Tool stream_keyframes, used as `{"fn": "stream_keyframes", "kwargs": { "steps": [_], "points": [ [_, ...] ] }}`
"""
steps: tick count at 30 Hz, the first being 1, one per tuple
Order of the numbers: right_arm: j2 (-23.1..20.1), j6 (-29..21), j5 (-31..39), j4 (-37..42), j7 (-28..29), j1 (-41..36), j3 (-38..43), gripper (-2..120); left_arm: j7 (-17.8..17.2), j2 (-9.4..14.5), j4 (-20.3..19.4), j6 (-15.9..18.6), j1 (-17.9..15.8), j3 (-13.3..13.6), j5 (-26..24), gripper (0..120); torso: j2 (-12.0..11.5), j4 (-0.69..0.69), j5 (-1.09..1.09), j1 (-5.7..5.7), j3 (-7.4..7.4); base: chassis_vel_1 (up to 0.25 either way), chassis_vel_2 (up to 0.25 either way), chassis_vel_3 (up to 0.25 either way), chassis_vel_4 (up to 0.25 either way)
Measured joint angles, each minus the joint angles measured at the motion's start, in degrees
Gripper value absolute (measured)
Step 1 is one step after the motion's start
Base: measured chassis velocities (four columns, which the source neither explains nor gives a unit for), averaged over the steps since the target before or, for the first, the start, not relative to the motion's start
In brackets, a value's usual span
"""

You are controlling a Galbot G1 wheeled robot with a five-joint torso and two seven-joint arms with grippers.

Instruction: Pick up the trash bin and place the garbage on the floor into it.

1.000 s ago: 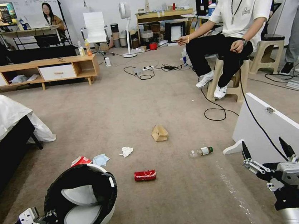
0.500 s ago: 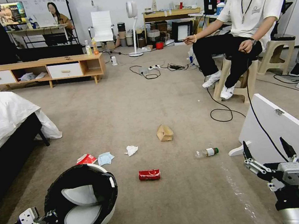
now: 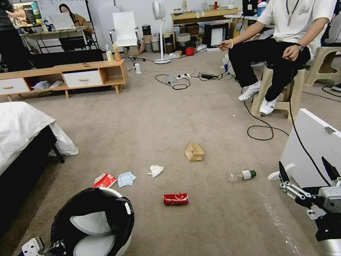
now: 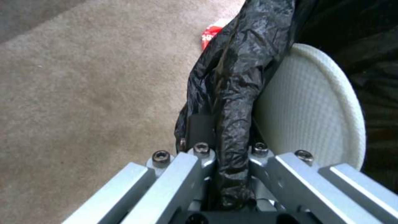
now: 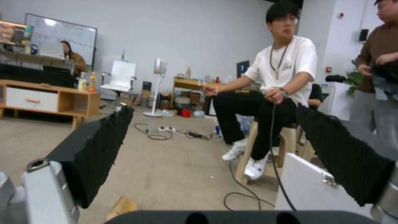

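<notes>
Head view: left gripper (image 3: 49,250) at lower left holds the trash bin (image 3: 92,227) off the floor (image 3: 145,118); garbage, like the red can (image 3: 175,199), lies mid-frame, not picked up; right gripper (image 3: 307,172) spread wide, holding nothing.
Left wrist view: fingers pinch the bin's black bag (image 4: 232,93).
Right wrist view: gripper pads (image 5: 104,146) wide apart.

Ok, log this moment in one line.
left gripper: shut on bin rim | right gripper: open, empty | can: on floor

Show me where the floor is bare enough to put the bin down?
Bare carpet lies between the trash bin in the left gripper and the open right gripper, below the can. Litter crowds the strip from wrapper to bottle.
</notes>
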Motion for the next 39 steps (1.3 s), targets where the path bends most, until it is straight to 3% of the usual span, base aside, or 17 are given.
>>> {"fn": "stream_keyframes", "kwargs": {
  "steps": [39],
  "points": [
    [-0.1, 0.4, 0.5, -0.5, -0.6, 0.1, -0.1, 100, 0.2, 0.1, -0.1, 0.0, 0.0, -0.3, 0.2, 2, 0.0, 0.01, 0.0, 0.0, 0.0, 0.002, 0.004, 0.003, 0.005]
  ]
}}
